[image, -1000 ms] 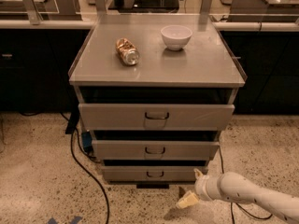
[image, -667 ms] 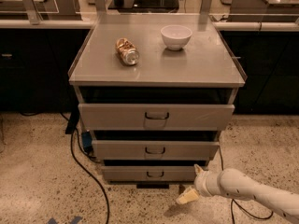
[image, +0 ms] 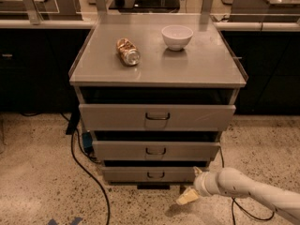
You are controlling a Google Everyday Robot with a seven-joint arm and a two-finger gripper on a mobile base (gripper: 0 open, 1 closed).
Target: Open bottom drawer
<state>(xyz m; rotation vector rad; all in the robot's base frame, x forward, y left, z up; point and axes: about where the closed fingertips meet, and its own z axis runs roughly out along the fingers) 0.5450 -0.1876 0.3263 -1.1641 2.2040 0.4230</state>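
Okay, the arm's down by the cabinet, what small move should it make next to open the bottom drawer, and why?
Probably shift the gripper left in the picture and up toward the small dark loop handle of the narrow grey metal bottom drawer: it hangs below and right of that handle, apart from it.

Dim warm light from above. Soft sheen on cabinet top [image: 197, 67]; dark shadow bands above drawers. Gripper [image: 185, 198], low, right of bottom drawer [image: 126, 174], casts faint floor shadow.
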